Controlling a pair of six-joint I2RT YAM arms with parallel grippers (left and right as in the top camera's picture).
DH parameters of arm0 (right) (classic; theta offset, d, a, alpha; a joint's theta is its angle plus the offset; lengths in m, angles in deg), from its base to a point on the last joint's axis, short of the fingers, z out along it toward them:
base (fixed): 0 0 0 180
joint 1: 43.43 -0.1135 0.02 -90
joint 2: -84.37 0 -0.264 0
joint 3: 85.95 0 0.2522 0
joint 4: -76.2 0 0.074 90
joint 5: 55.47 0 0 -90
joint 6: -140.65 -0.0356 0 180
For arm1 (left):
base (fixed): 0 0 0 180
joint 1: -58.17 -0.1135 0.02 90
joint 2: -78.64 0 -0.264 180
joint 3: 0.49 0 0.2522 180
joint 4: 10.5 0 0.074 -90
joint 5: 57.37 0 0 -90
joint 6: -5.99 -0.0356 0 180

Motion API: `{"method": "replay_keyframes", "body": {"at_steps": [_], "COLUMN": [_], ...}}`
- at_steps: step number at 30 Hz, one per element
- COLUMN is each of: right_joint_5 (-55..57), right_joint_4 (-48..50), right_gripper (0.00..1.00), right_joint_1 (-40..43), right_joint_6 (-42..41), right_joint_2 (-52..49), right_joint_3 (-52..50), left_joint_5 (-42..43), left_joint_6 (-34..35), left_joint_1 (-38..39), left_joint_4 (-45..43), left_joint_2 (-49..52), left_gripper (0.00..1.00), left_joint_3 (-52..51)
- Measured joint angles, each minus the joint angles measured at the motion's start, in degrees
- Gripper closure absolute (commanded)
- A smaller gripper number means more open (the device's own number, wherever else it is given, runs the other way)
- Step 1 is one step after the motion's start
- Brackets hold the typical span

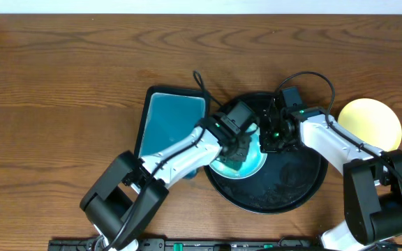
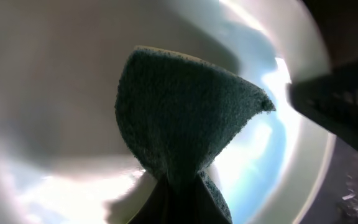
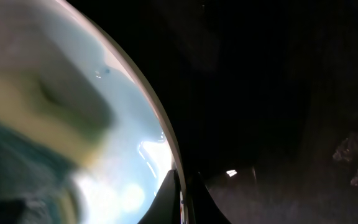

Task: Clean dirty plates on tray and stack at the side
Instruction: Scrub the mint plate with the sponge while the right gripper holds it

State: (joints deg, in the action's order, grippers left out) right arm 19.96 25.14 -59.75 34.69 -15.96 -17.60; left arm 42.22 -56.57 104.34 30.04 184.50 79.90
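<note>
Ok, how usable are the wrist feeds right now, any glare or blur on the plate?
Left wrist: sponge fairly sharp, plate behind it blurred, with bright glare along the bottom and right. Right wrist: plate too close, out of focus, a glare patch near its rim; tray nearly black. Overhead: evenly lit and sharp.

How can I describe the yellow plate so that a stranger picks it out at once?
Find the round black tray in the middle of the table. Just right of it, on the bare wood, lies the yellow plate. It is the only yellow plate, and it is off the tray, unlike the mint plate.
</note>
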Motion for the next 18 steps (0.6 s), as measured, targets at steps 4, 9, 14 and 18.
{"method": "replay_keyframes", "body": {"at_steps": [4, 9, 14, 18], "right_joint_5": [0.0, 0.0, 0.0, -0.02], "right_joint_4": [-0.04, -0.09, -0.15, -0.17], "right_gripper": [0.99, 0.99, 0.99, 0.99], "right_joint_1": [0.0, 0.0, 0.0, 0.0], "right_joint_6": [0.02, 0.0, 0.0, -0.02], "right_joint_2": [0.0, 0.0, 0.0, 0.0], "right_joint_3": [0.0, 0.0, 0.0, 0.0], "left_joint_5": [0.17, -0.81, -0.76, 0.85], "left_joint_6": [0.04, 0.33, 0.92, 1.07], "left_joint_1": [2.01, 1.53, -0.98, -3.43], "left_joint_4": [-1.84, -6.91, -10.21, -8.44], "left_joint_2": [0.0, 0.22, 2.36, 2.58], "left_gripper": [0.93, 0.93, 0.93, 0.93], "left_joint_3": [-0.28, -0.61, -0.61, -0.37]}}
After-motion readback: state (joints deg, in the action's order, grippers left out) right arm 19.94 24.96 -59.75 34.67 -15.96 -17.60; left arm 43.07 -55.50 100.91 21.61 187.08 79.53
